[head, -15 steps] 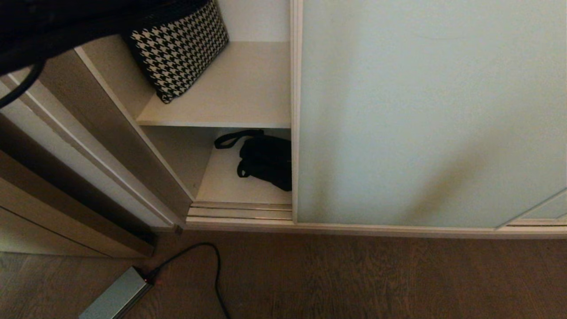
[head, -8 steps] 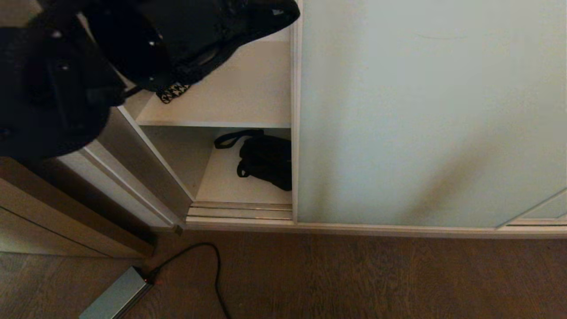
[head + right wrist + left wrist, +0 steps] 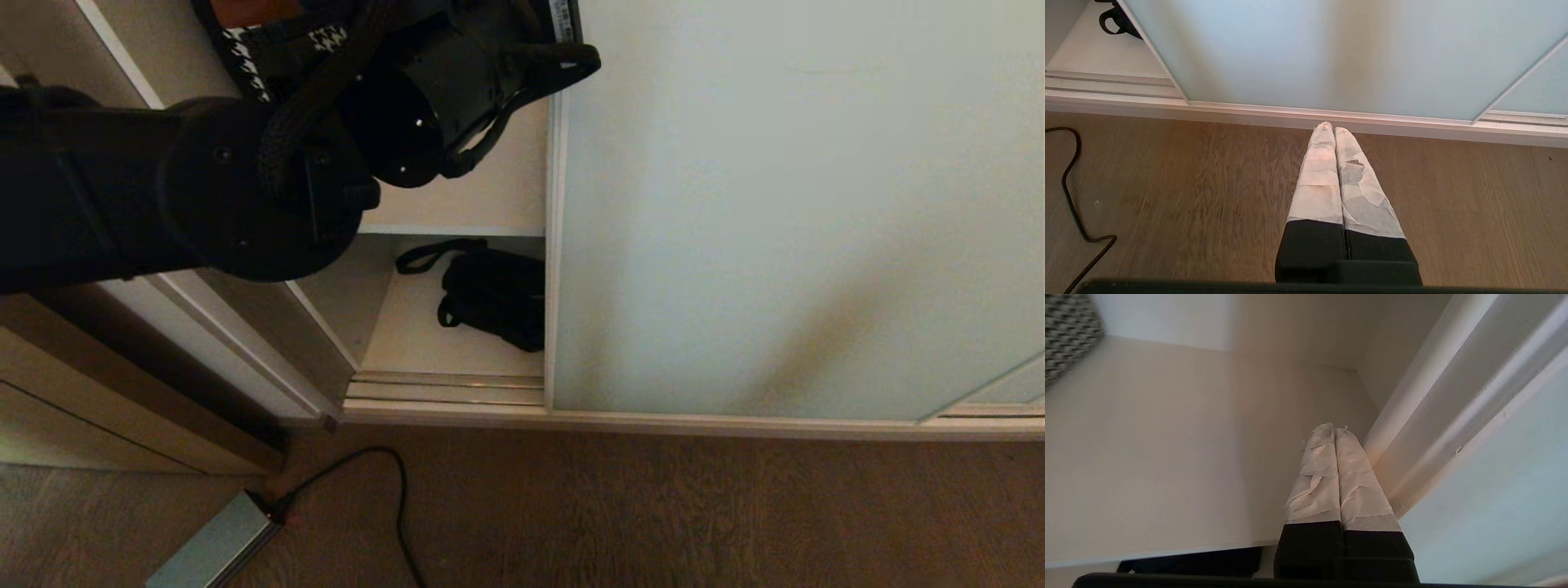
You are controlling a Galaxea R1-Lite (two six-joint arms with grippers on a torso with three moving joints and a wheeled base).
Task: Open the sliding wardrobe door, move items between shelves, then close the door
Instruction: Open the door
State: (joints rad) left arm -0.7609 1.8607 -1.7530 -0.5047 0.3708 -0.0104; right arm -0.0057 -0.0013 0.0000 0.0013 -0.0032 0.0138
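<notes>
You see a pale green frosted sliding wardrobe door [image 3: 800, 204], white shelves [image 3: 441, 339], a black bag [image 3: 490, 298], a black-and-white houndstooth bag [image 3: 245, 49], and a brown wood-grain floor [image 3: 653, 506].

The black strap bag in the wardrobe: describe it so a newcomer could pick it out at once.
Start at the big frosted sliding wardrobe door and go to the open gap at its left edge. Below the shelf, on the white bottom board, lies the black strap bag, partly tucked behind the door. It is plain black with a looped strap, unlike the houndstooth bag on the shelf above.
</notes>
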